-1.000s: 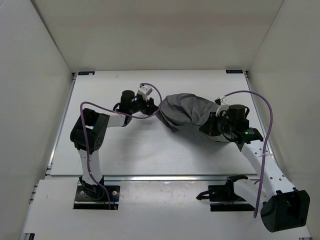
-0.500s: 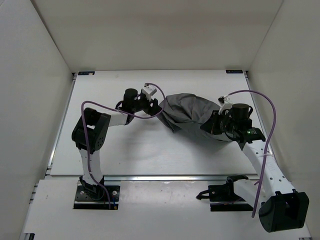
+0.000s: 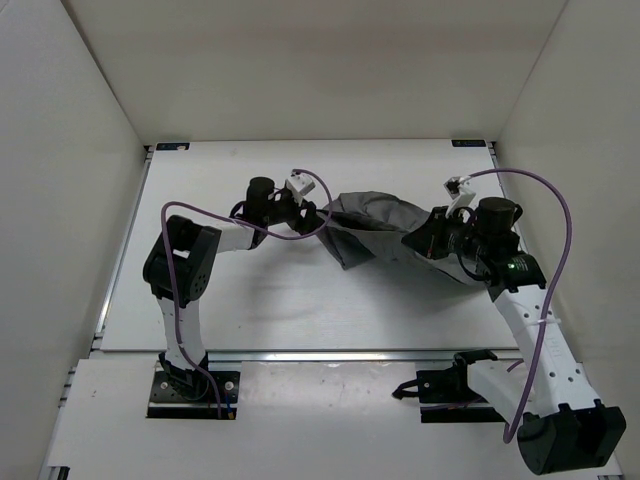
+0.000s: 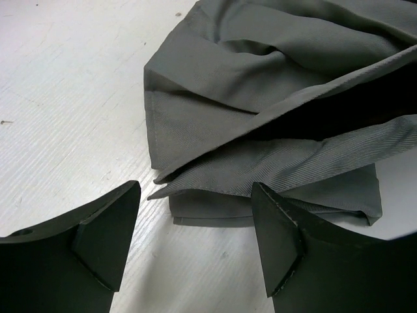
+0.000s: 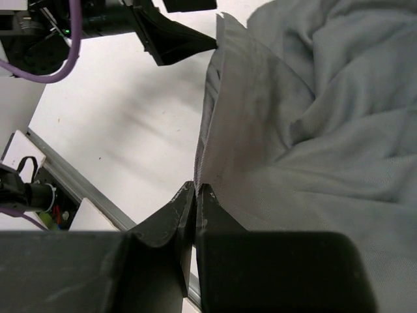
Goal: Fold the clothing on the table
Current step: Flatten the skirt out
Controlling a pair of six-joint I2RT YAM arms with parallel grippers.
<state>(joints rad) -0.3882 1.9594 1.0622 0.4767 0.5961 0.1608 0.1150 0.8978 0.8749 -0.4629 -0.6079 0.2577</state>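
The clothing (image 3: 375,226), a dark grey skirt, lies bunched on the white table (image 3: 250,300) right of centre. My left gripper (image 3: 313,215) stands open at its left edge. In the left wrist view the fingers (image 4: 107,238) straddle bare table, and the folded cloth edges (image 4: 260,104) lie just ahead of the tips. My right gripper (image 3: 427,240) is shut on the skirt's right side. In the right wrist view its jaws (image 5: 197,190) pinch a cloth edge (image 5: 306,130), lifted off the table, and the left gripper (image 5: 179,42) shows beyond it.
A silver rail (image 3: 300,353) runs along the table's near edge. White walls enclose the table on three sides. Purple cables (image 3: 200,215) loop above both arms. Both arm bases (image 3: 190,385) sit below the rail.
The right gripper has moved up, lifting the skirt's right side with it. The left gripper has opened wider and edged right toward the cloth's left edge.
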